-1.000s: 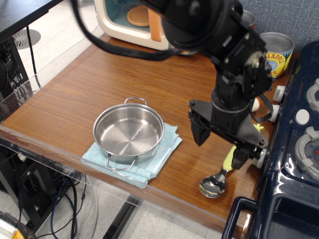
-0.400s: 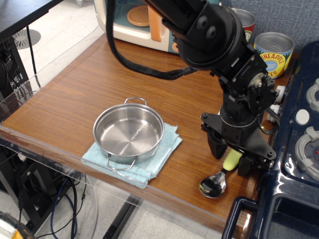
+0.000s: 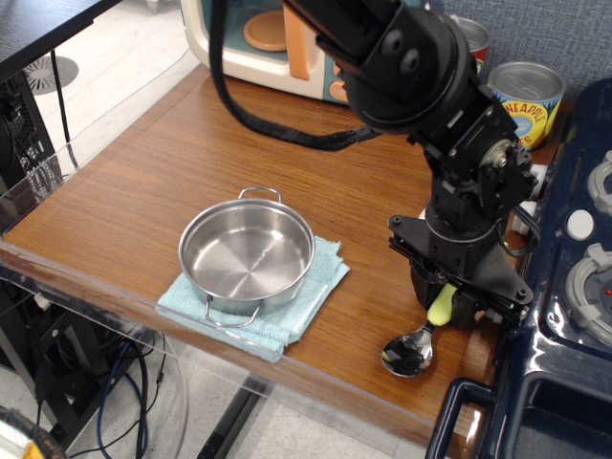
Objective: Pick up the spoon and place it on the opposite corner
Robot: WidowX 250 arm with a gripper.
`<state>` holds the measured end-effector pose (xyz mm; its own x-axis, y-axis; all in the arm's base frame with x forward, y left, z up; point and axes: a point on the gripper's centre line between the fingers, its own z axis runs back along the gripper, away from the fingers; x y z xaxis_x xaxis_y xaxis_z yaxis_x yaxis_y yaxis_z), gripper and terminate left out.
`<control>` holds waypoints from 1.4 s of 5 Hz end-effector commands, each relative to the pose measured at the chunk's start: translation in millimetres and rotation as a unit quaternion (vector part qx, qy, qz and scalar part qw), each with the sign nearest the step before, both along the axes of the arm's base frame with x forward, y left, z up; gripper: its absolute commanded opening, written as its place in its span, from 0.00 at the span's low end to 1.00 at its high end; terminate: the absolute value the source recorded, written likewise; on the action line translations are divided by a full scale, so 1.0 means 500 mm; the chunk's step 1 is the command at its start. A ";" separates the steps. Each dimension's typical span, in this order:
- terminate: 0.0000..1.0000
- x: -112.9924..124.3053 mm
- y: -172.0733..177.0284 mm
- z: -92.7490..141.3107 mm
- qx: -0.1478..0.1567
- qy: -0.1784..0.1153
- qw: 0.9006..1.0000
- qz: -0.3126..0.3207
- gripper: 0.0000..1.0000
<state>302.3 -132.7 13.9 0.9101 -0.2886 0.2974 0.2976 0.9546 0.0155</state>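
Straddling the lime-yellow handle of the spoon (image 3: 418, 341) at the lower right of the frame, the tool (image 3: 443, 304) has its jaws narrowed onto it, the spoon's long axis running down-left to the bowl on the bench (image 3: 143, 182).

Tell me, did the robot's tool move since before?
Yes. The tool came down and shifted right, away from the pot, and its fingers closed in around the spoon handle.

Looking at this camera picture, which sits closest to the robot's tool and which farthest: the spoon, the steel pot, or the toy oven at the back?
1. Spoon: its handle sits between the fingers of the tool.
2. Steel pot: to the left, on the blue cloth.
3. Toy oven: far back-left corner.
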 end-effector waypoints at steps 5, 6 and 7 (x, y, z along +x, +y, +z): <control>0.00 0.013 0.243 0.232 0.067 -0.058 0.990 0.111 0.00; 0.00 0.026 0.324 0.227 0.084 -0.045 0.987 0.132 0.00; 0.00 0.045 0.410 0.213 0.092 -0.034 0.981 0.165 0.00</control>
<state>325.2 75.8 103.5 0.9587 -0.0258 0.2832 -0.0314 0.9802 0.1956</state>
